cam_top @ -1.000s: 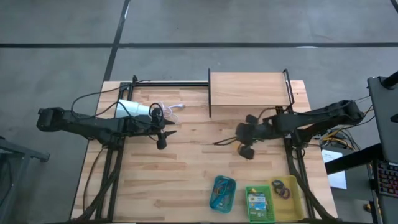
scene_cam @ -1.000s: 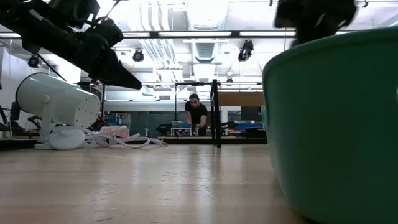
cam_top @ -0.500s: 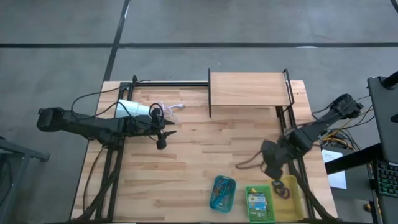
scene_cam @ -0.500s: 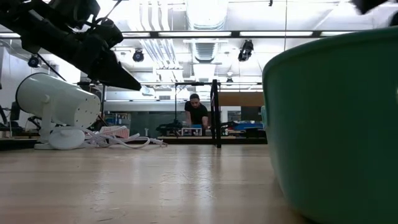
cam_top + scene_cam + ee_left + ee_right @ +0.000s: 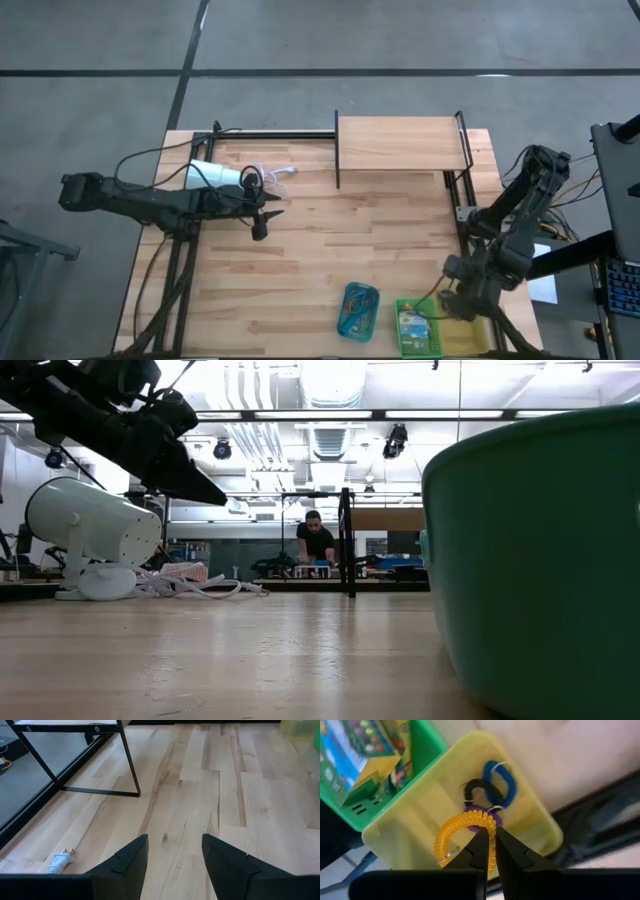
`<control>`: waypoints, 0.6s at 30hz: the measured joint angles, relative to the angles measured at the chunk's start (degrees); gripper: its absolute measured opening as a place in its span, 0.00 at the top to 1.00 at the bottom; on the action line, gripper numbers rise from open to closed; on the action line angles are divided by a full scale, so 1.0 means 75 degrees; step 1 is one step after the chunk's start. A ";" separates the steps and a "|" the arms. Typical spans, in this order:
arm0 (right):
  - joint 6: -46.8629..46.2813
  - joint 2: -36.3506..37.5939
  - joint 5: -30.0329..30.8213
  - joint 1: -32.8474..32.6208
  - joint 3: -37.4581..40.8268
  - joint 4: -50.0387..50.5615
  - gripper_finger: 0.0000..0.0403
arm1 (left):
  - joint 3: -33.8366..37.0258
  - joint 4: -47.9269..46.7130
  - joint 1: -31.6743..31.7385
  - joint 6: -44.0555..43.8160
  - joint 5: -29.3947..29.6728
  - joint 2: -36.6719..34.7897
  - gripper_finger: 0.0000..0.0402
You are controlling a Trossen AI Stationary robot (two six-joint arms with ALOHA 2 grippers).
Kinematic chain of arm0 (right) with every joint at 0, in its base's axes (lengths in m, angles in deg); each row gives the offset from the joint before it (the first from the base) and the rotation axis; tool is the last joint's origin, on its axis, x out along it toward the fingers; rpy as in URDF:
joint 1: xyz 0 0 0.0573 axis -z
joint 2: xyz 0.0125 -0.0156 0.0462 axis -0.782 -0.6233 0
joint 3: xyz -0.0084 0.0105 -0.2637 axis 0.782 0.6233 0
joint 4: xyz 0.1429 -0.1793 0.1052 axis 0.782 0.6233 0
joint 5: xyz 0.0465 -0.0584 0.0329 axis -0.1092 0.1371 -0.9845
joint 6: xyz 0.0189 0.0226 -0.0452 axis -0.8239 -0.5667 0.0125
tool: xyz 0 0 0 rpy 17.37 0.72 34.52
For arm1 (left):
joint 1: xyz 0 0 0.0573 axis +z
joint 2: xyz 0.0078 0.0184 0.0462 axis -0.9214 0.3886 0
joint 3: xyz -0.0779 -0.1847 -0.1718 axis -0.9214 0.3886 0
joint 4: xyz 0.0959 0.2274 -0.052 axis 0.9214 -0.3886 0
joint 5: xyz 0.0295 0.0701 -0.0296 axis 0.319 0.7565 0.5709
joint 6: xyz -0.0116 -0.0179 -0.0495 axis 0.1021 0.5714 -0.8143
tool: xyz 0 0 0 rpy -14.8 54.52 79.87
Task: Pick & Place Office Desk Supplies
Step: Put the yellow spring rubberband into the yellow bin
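1. The wooden desk [image 5: 320, 250] carries it all: a raised shelf [image 5: 400, 142] at the far edge and a white lamp [image 5: 212, 174] toward the far-left corner, with three trays lined up along the near edge at the right.
2. And here's the drop-off step! The right arm hangs over the near-right corner, its right gripper [image 5: 489, 851] poised above the yellow tray [image 5: 420, 815].
3. Left arm waits near the lamp; the left gripper [image 5: 172, 851] hovers above bare wood, fingers apart, nothing between them.
4. Beside the yellow tray sits the green tray [image 5: 422, 742], already holding a crayon box [image 5: 360, 755]; the teal tray [image 5: 359, 309] comes next along the near edge.
5. The right gripper's fingers are pinched together on an orange coil loop [image 5: 462, 832], which dangles over the yellow tray.
6. Already lying in that tray: a blue loop [image 5: 499, 780], a black loop [image 5: 475, 787] and a purple loop [image 5: 477, 822] peeking out behind the orange one.
7. Next call, I'd say: lower a touch, part the fingers and let the orange coil fall in with the others, then lift clear.
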 joint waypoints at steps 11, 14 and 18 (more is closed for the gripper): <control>-0.1545 0.0000 0.0806 -0.1437 0.1634 -0.2454 0.95 | 0.0000 0.0003 0.0000 0.0000 0.0000 -0.0003 0.53; -0.1702 0.0000 0.0816 -0.1513 0.1977 -0.2902 0.95 | 0.0000 0.0003 0.0000 0.0000 0.0000 -0.0003 0.53; -0.1708 0.0000 0.0921 -0.1505 0.2214 -0.3303 0.93 | 0.0000 0.0006 0.0000 0.0000 0.0000 -0.0003 0.53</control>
